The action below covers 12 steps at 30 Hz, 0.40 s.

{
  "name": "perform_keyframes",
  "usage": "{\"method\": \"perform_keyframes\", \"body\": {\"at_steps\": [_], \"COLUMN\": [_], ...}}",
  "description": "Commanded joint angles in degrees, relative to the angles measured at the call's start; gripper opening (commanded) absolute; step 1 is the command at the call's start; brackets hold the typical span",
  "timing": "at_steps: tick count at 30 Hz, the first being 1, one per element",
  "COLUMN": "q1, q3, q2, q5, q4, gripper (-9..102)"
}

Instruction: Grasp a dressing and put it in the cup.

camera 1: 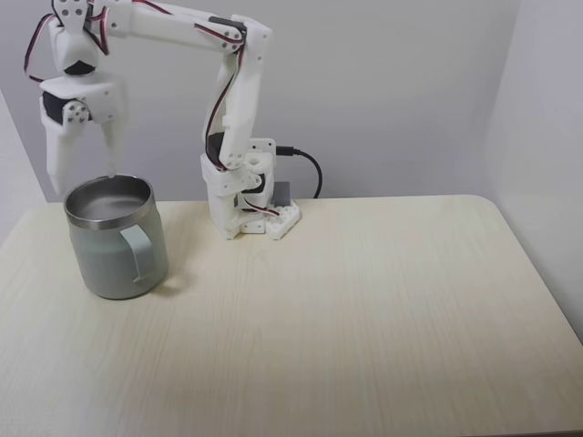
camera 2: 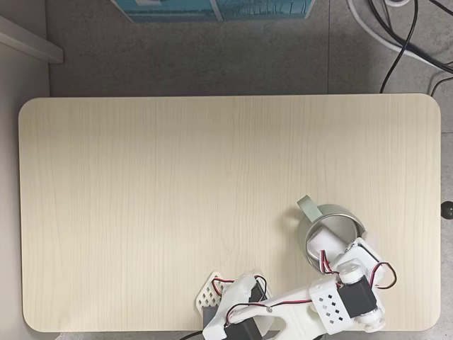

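Where the cup (camera 1: 114,238) serves as the landmark, entries follow.

Cup: pale grey-green mug, steel rim and interior, upright on the light wood surface (camera 1: 346,309), near its edge. In a fixed view from above (camera 2: 333,216), the handle points toward the surface's middle.

Dressing: a white rounded shape (camera 2: 324,239) lies inside the cup, seen from above; it may be the roll, but whether it is that or a tool finger cannot be told. No roll shows between the fingers.

Surroundings: the arm's base (camera 1: 250,205) stands on the surface beside the cup, apart from it, with a black cable (camera 1: 308,166) running off behind. Past the surface's far edge from the cup, the top view shows grey floor, a blue box (camera 2: 212,8) and dark cables (camera 2: 403,32). Nothing lies on the surface between the cup and its open middle.

Arm: the upper link rises from the base, the forearm (camera 1: 173,25) reaches level across to above the cup, and the wrist turns straight down.

Tool (camera 1: 84,180): white, hanging directly over the cup's mouth, fingers spread apart and pointing down, tips at about rim level, pinching nothing visible.
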Motion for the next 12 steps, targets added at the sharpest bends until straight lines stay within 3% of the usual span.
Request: {"method": "perform_keyframes", "body": {"at_steps": [1, 12], "q1": [0.62, 0.97], "q3": [3.52, 4.04], "q2": [1.32, 0.62], "q5": [-0.26, -2.55], "q4": [1.49, 1.14], "gripper": [25, 25]}}
